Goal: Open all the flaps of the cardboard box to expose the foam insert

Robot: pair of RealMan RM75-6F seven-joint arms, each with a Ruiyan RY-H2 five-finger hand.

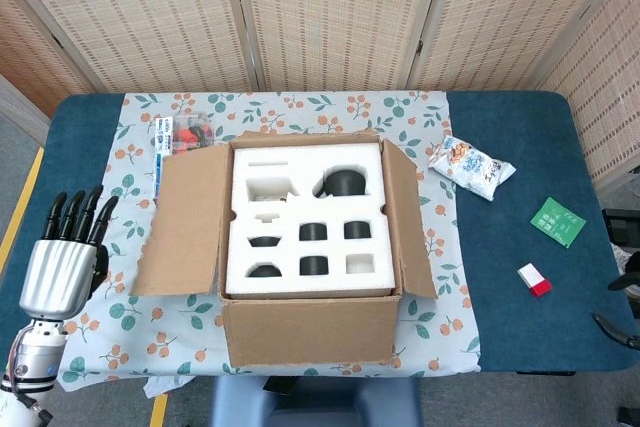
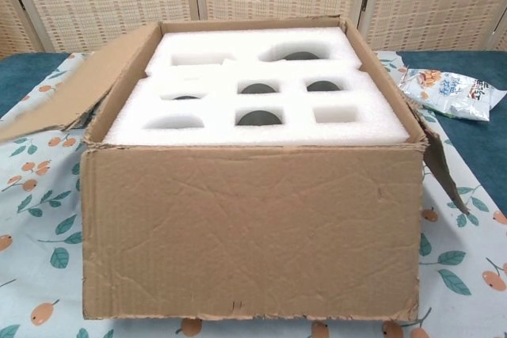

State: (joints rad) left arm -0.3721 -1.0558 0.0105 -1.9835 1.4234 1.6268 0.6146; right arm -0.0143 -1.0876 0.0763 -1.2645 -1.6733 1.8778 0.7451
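The cardboard box (image 1: 310, 332) stands in the middle of the floral cloth. Its white foam insert (image 1: 305, 217) with dark round items in the cutouts shows fully from above. The left flap (image 1: 185, 222) lies spread outward, nearly flat. The right flap (image 1: 410, 217) slopes down outside the box. In the chest view the foam insert (image 2: 261, 100) sits level with the rim, with the left flap (image 2: 71, 93) sloping away. My left hand (image 1: 60, 257) hovers at the far left, fingers straight and apart, holding nothing, clear of the flap. Only dark tips of my right hand (image 1: 622, 307) show at the right edge.
A snack bag (image 1: 470, 167) lies right of the box, also in the chest view as the snack bag (image 2: 447, 89). A green card (image 1: 557, 221) and a red-and-white block (image 1: 534, 279) lie further right. A packet (image 1: 180, 134) sits behind the left flap. The floral cloth (image 1: 440, 347) covers the table's middle.
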